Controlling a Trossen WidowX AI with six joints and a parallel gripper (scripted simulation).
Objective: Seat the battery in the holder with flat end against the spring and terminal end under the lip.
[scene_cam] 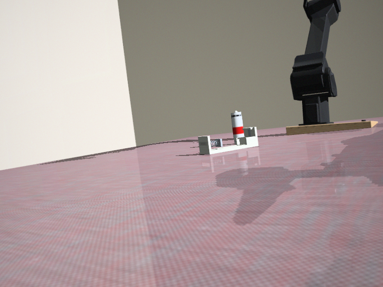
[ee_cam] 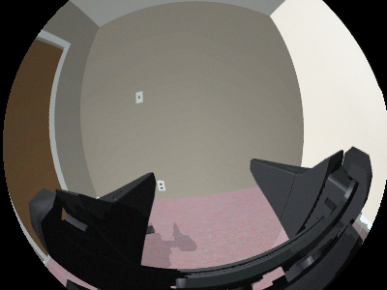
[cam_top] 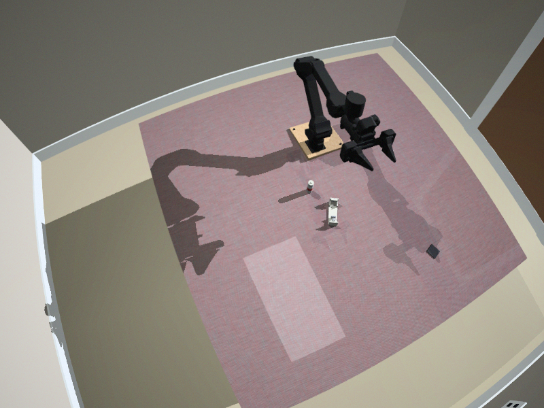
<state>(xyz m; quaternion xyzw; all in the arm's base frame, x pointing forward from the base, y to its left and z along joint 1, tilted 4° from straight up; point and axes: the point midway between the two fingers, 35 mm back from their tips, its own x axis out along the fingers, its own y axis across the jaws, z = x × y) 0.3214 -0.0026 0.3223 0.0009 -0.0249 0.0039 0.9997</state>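
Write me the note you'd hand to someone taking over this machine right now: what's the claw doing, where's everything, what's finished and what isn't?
Claw: open, holding nothing, raised beside the arm's wooden base plate.
Battery: standing upright on the pink mat, apart from the holder, terminal end up.
Holder: on the mat, spring at one end, nothing in it.
Done: nothing.
Left: grasp battery, lay it flat in the holder, release, back away.

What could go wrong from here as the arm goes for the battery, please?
1. The battery stands upright on end; a glancing touch from the open hand could topple it and let it roll.
2. The holder lies unfixed close by, so it may get nudged.
3. Upright pickup means reorienting before seating flat.
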